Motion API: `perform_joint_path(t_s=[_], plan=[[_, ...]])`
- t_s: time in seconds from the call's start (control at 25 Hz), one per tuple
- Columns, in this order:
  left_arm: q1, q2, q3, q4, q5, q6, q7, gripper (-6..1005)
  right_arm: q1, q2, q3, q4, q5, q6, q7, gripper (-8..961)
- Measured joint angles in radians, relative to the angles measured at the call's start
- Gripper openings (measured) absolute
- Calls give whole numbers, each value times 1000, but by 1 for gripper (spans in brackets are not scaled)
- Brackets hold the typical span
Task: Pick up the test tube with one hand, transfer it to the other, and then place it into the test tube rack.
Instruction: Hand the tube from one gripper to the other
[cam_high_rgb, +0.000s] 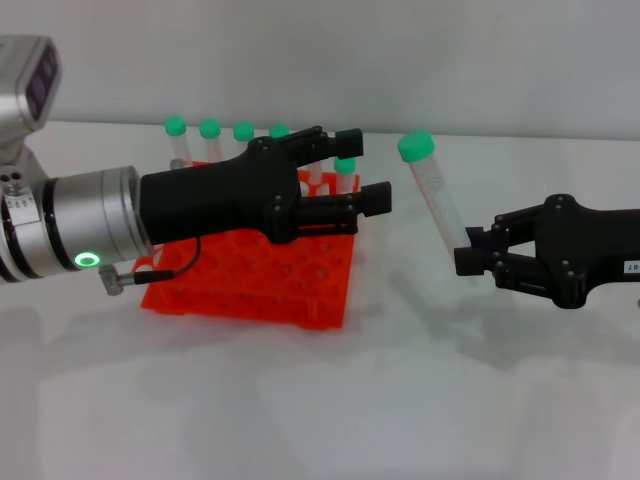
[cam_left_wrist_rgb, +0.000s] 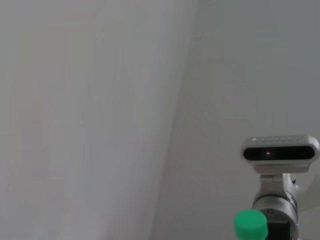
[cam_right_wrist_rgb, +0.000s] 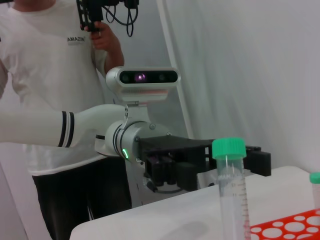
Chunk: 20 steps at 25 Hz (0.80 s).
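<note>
**Green-capped tube held up beside the rack**

Green caps the test tube (cam_high_rgb: 432, 195), which the right tool (cam_high_rgb: 470, 258) grips by its lower end, fingers closed on the clear plastic; the tube leans, cap tipped toward the test tube rack (cam_high_rgb: 255, 280), and it hangs above the white desk (cam_high_rgb: 400, 400) to the right of the rack, apart from it. The left tool (cam_high_rgb: 365, 180), on its silver-sleeved arm with a glowing green ring, reaches across above the rack, its two black fingers spread wide, one above the other, holding nothing. Its fingertips end just past the rack's right edge, with an open gap between them and the tube. Several other green-capped tubes (cam_high_rgb: 209, 140) stand along the rack's far row. In front of the rack the desk lies bare to its near edge. In the right wrist view a person (cam_right_wrist_rgb: 55, 60) in a white shirt stands behind the left arm.
</note>
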Motion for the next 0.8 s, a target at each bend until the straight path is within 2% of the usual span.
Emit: perform_joint_path(t_s=[0.36, 0.8], plan=[[-10, -18, 20, 0, 11, 14, -1, 853, 6, 1, -19, 6, 5, -3, 1, 182], [-19, -22, 29, 0, 13, 6, -1, 813, 8, 5, -52, 15, 13, -21, 1, 183]])
